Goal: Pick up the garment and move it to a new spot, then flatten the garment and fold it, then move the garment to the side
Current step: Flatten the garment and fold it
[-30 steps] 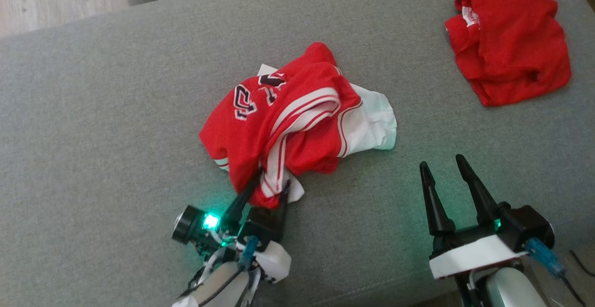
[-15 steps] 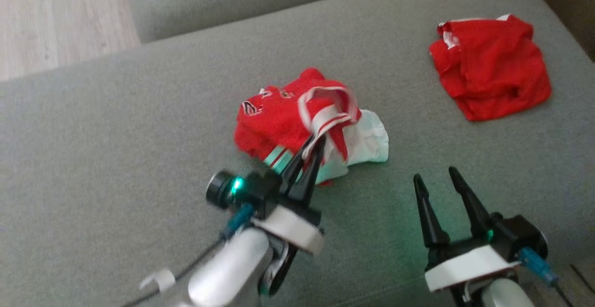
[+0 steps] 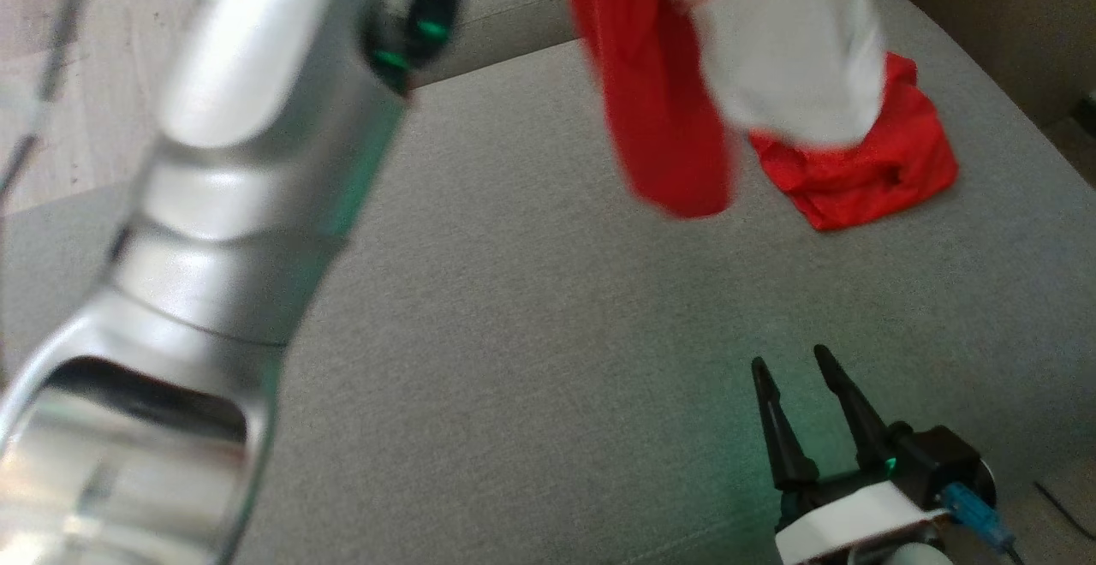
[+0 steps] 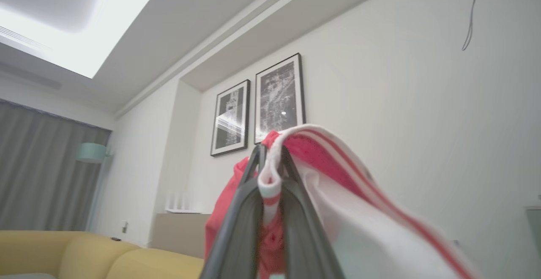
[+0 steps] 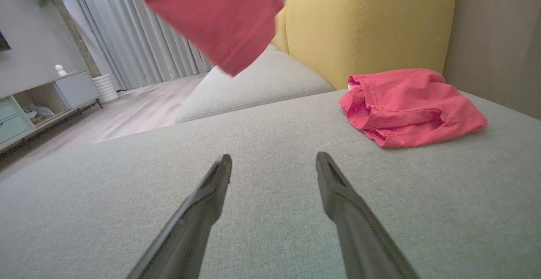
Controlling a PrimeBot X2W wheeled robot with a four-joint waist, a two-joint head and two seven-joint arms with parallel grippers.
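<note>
**Garment's up in the air, now it needs a decent landing**

The garment [image 3: 659, 120] is held high above the grey sofa cushion [image 3: 531, 308], hanging clear of it. It's pinched at a striped white hem by the left gripper [image 4: 270, 154], with the fingers clamped tight on the cloth. In the left wrist view most of the fabric is draped off to one side of those fingers.

The right gripper [image 3: 789, 358] is spread wide and empty, low near the cushion's front, well apart from the dangling cloth.

For the move, the pinch should probably be kept firm and the carry smooth, so nothing gets swung onto the other red garment [image 3: 865, 171] lying far right. Ideally a bare patch gets picked and the bottom edge gets laid down first.
</note>
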